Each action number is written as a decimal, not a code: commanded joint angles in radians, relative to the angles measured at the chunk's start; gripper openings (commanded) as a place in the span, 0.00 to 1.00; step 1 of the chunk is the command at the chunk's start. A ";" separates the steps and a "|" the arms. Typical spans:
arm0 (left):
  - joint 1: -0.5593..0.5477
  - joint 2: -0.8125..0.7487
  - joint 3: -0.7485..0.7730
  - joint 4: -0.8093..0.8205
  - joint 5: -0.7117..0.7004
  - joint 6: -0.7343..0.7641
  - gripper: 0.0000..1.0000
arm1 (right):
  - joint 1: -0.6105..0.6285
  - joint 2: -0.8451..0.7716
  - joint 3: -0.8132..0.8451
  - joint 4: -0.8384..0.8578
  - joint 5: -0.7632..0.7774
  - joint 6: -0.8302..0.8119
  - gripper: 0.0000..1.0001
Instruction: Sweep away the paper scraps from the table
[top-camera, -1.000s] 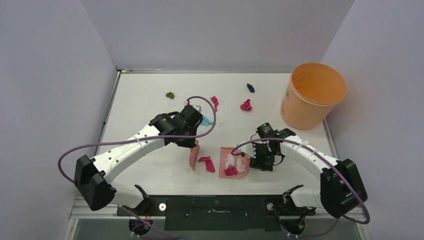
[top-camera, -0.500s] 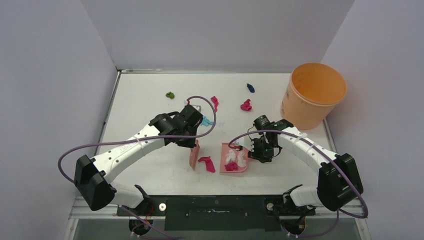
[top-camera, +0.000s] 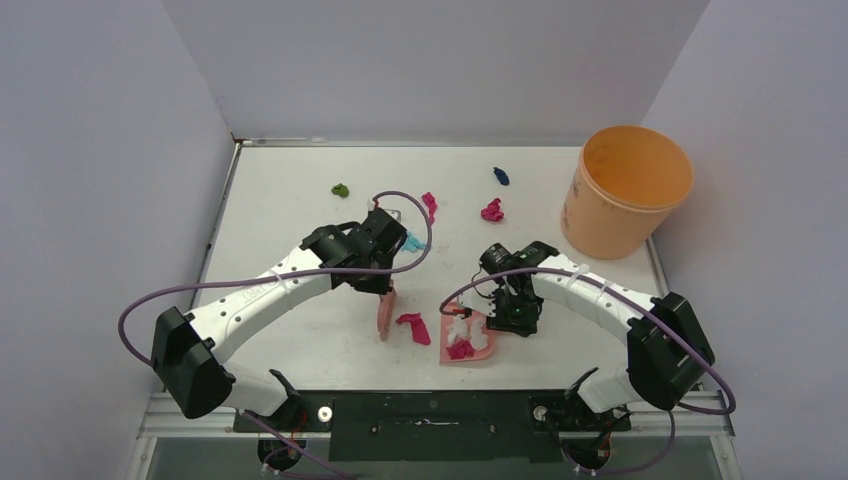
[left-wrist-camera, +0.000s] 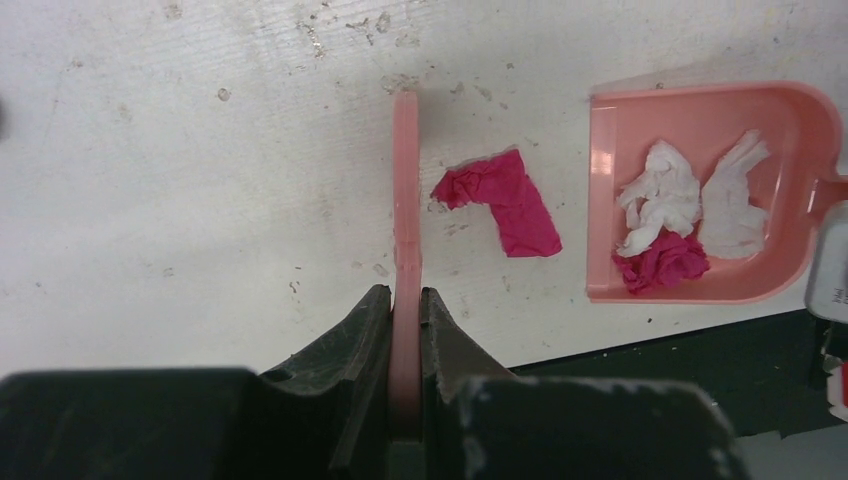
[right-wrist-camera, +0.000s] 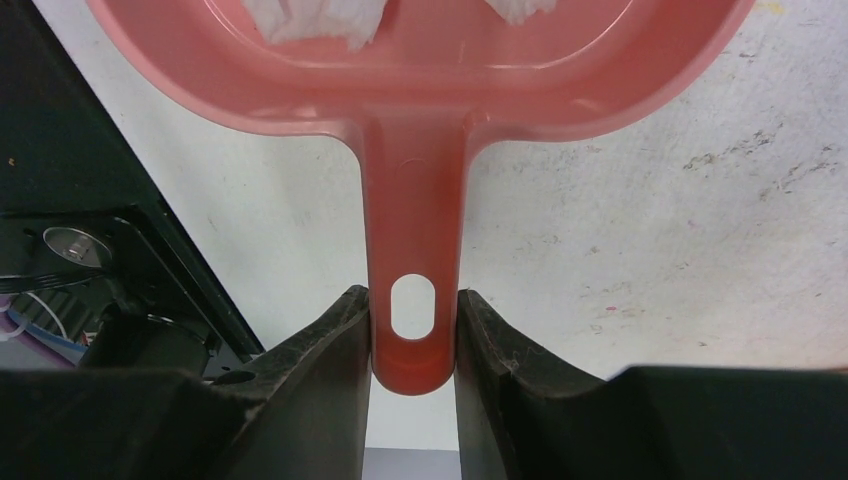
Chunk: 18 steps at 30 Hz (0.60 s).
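Orange bucket (top-camera: 627, 190), pink brush (top-camera: 387, 312), pink dustpan (left-wrist-camera: 700, 125).
Bucket upright at the far right; brush stands on edge, near the dustpan's left.

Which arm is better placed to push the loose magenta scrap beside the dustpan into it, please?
Left. The left gripper is shut on the brush, which stands close beside the magenta scrap, on the side away from the open mouth of the dustpan. The right gripper only holds the dustpan handle.

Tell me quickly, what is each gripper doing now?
Left gripper: closed on the pink brush.
Right gripper: closed on the dustpan handle.
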 joint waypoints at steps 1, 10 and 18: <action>-0.003 0.019 -0.024 0.093 0.048 -0.033 0.00 | 0.021 0.023 0.046 0.010 0.031 0.050 0.09; -0.096 0.118 0.027 0.198 0.118 -0.100 0.00 | 0.047 0.051 0.070 0.026 0.010 0.090 0.08; -0.141 0.147 0.142 0.172 0.095 -0.128 0.00 | 0.047 0.043 0.020 0.068 -0.020 0.108 0.08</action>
